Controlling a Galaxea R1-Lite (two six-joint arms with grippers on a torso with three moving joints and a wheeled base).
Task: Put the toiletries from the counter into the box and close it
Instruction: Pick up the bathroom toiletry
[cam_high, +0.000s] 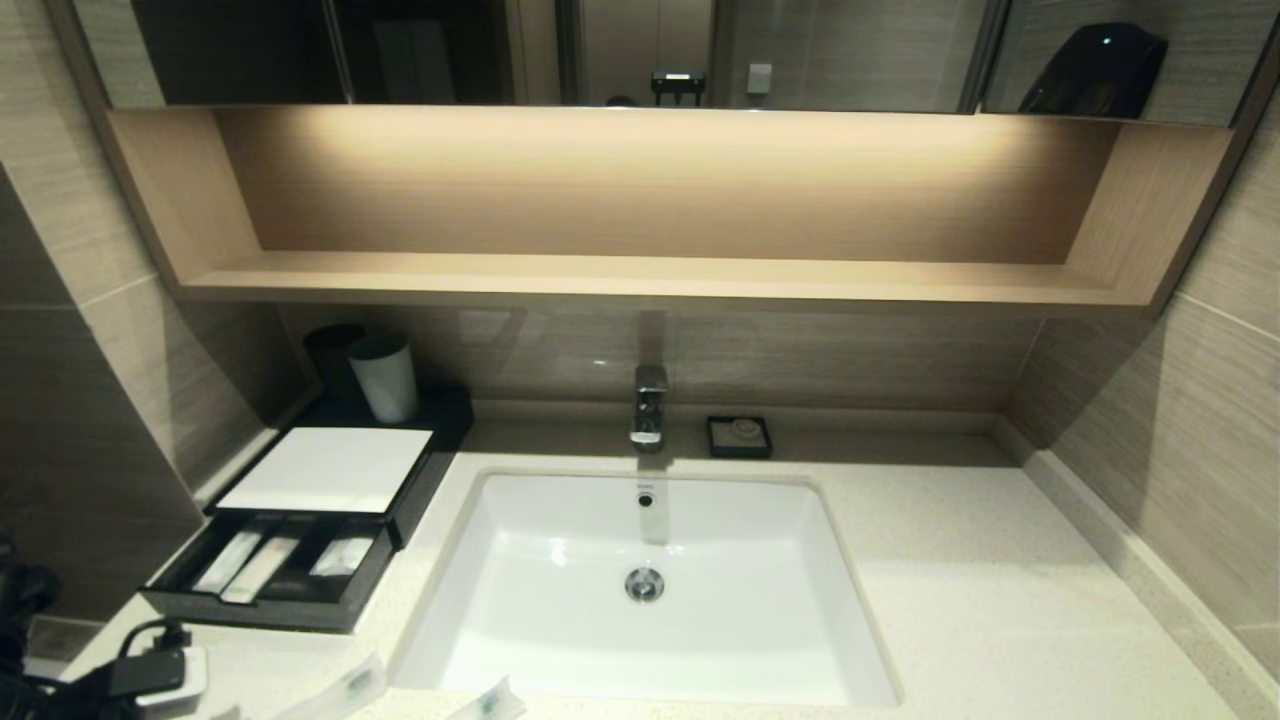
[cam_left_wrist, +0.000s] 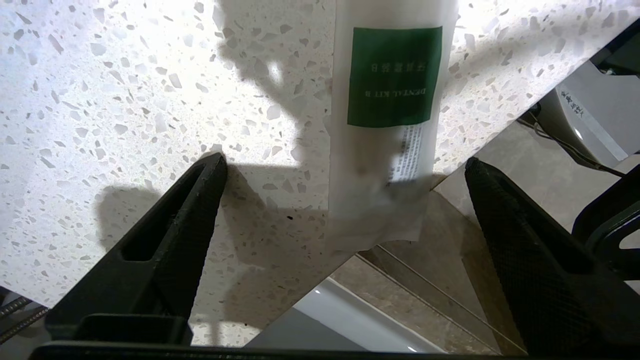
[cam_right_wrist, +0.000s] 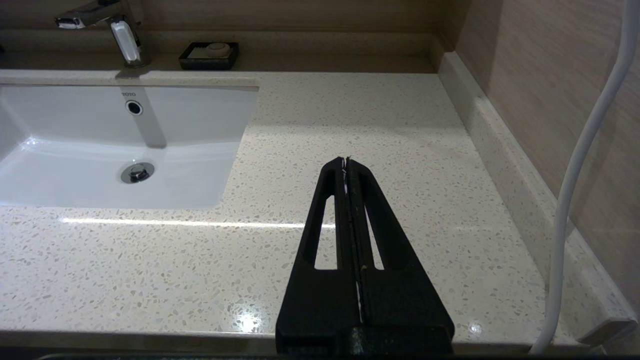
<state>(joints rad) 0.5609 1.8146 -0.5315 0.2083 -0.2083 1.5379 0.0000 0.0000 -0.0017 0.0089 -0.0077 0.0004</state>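
2 toiletry pkts on counter (cam_high: 352, 686) (cam_high: 497, 700), 3 pkts in drawer (cam_high: 229, 561) (cam_high: 262, 568) (cam_high: 341, 556), 1 box (cam_high: 327, 468), 2 cups (cam_high: 384, 377), 1 soap dish (cam_high: 739, 437), 1 faucet (cam_high: 648, 403)

Warm light from a hidden strip glows along the back of the wooden shelf (cam_high: 650, 200), brightest mid-span, while the tiled walls to both sides stay dim. The head view bows straight lines outward near its edges. The white basin (cam_high: 560, 590) is unevenly lit. On the counter (cam_left_wrist: 100, 100), hard dark shadows fall beside a packet (cam_left_wrist: 390, 125), whose near end is blurred. A glare streak crosses the counter in the right wrist view.
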